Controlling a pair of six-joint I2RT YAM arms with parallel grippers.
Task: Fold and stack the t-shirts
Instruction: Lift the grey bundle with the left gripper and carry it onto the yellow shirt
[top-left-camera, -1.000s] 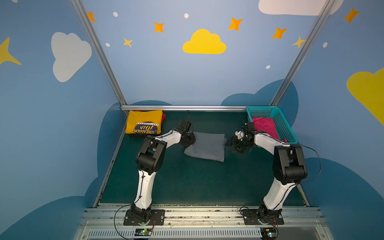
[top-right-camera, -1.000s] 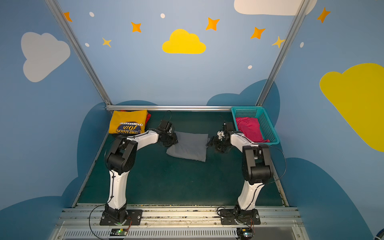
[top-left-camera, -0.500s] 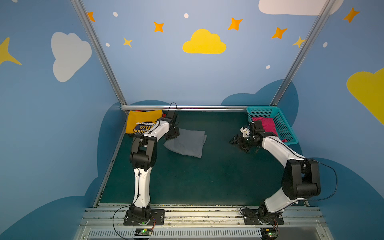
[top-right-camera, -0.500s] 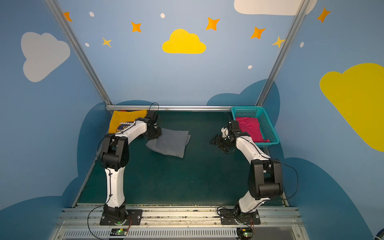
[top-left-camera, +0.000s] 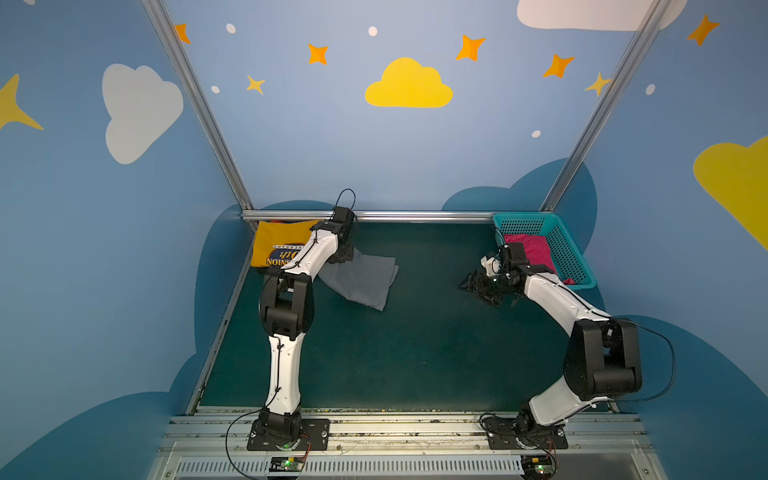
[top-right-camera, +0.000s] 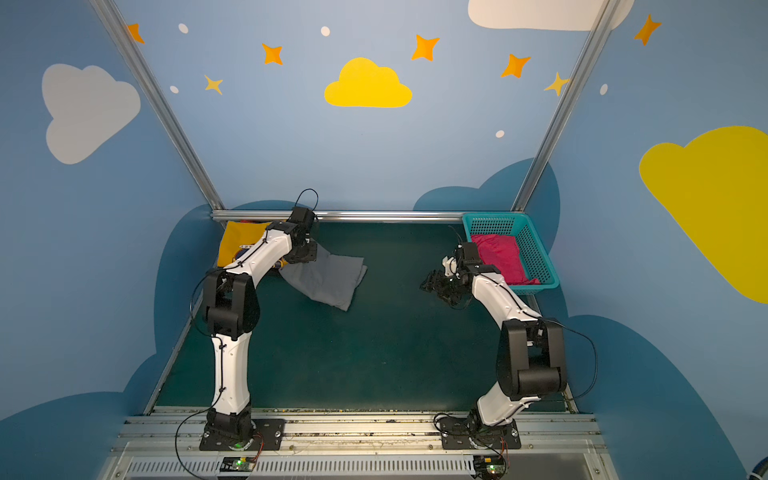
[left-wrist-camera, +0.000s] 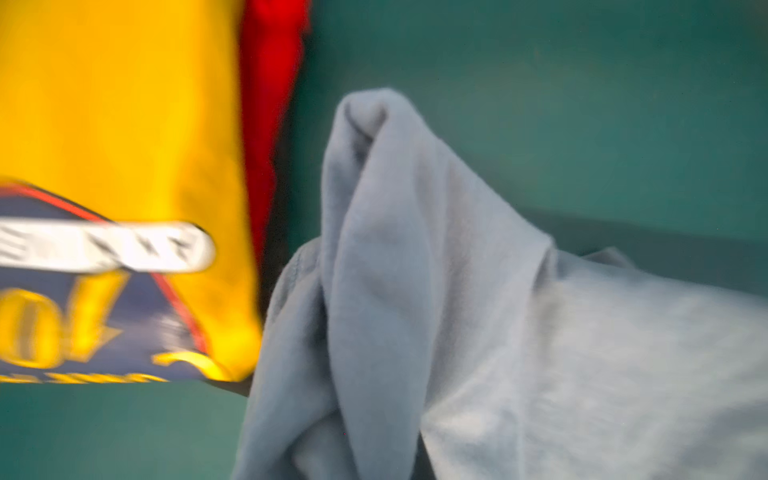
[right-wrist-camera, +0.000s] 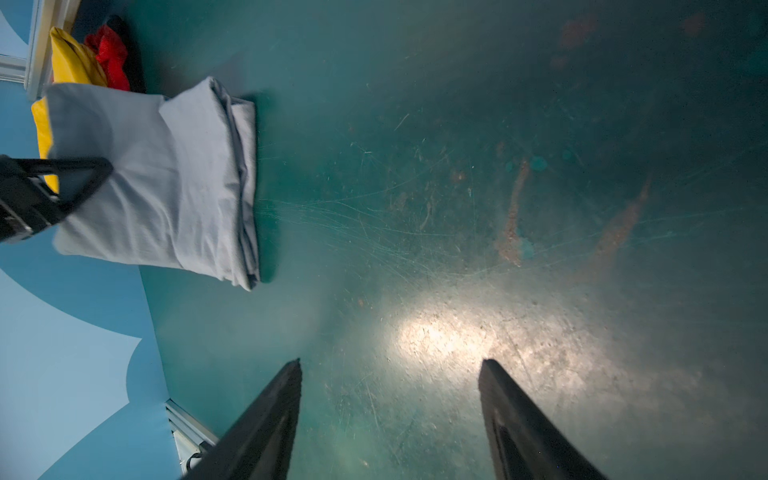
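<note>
My left gripper (top-left-camera: 345, 257) is clamped on a bunched edge of the folded grey t-shirt (top-left-camera: 362, 282), which hangs from it just beside the yellow t-shirt (top-left-camera: 277, 243), I judge so I can set it on that stack. The right gripper (right-wrist-camera: 388, 362) hangs empty, jaws apart, near the basket (top-left-camera: 524, 217) with the pink t-shirt (top-left-camera: 535, 254). The yellow one's navy print, upside down, shows "10th" and "NION".

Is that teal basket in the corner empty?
No, a magenta-pink t-shirt lies inside the teal basket, as a top view shows.
</note>
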